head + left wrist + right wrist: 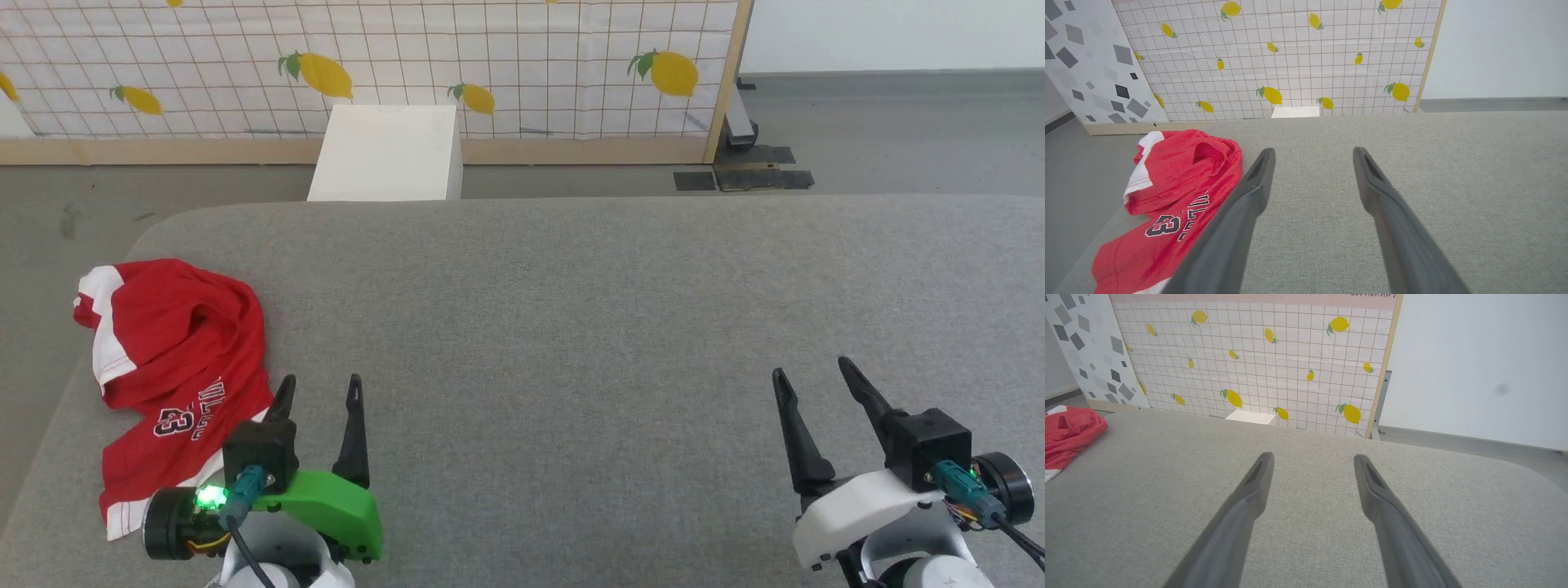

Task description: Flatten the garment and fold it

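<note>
The garment (175,359) lies crumpled at the left end of the grey padded surface (571,327), close to its rounded edge. In the head view it is a red heap with white panels, and the white "23" and some lettering face up near its lower part. The left wrist view brings the same heap (1180,179) closer, so the black outline of the number and a raised fold at the top are clearer. That view also adds a pale panel with grey shapes (1081,61), standing left of the lemon-printed screen (1290,61).

Just right of the garment is the left gripper (320,380), with its jaws spread and nothing between them (its green housing is seen from the head). Its left finger crosses in front of the cloth's edge; it is well above the cloth and they do not touch. In its own view, bare grey fabric shows between the fingers (1313,151).

Behind the surface, near the middle, a white box (385,153) stands against the screen.

Far to the right, well apart from the garment, the right gripper (812,367) also has its jaws spread over bare fabric. In its wrist view (1312,456) the garment (1069,433) is a small red lump at the left edge, and a white wall (1474,367) stands at the right
</note>
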### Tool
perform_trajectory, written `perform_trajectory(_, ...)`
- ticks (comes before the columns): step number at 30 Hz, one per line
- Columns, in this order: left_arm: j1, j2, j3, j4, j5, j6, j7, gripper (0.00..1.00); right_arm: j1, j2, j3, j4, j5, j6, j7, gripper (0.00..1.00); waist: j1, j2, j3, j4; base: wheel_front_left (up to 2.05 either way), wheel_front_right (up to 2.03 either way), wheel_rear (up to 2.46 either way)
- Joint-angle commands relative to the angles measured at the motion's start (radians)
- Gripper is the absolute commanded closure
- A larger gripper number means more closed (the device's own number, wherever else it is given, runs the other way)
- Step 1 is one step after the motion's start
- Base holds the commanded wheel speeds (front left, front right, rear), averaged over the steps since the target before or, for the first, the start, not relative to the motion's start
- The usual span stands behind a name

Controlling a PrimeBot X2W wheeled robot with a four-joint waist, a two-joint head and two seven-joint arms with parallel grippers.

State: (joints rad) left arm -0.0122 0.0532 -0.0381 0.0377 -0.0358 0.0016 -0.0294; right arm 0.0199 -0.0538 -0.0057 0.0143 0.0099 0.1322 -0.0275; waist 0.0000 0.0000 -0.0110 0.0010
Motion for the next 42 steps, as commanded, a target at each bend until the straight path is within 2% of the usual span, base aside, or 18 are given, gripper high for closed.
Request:
perform_trajectory(1,-0.01,0.0,-0.006,0.008,-0.01,0.008,-0.011,0.0,0.005,0.001,-0.001,0.004,0.007,0.0,-0.012,0.0,0.0,0.0,-0.001,0.0,0.0,0.0,0.0)
perform_trajectory(42,0.001,0.017,-0.014,0.068,-0.082,0.027,-0.098,0.0,0.014,0.002,0.004,0.04,0.029,-0.001,-0.099,0.0,0.0,0.0,-0.019,0.0,0.0,0.0,0.0)
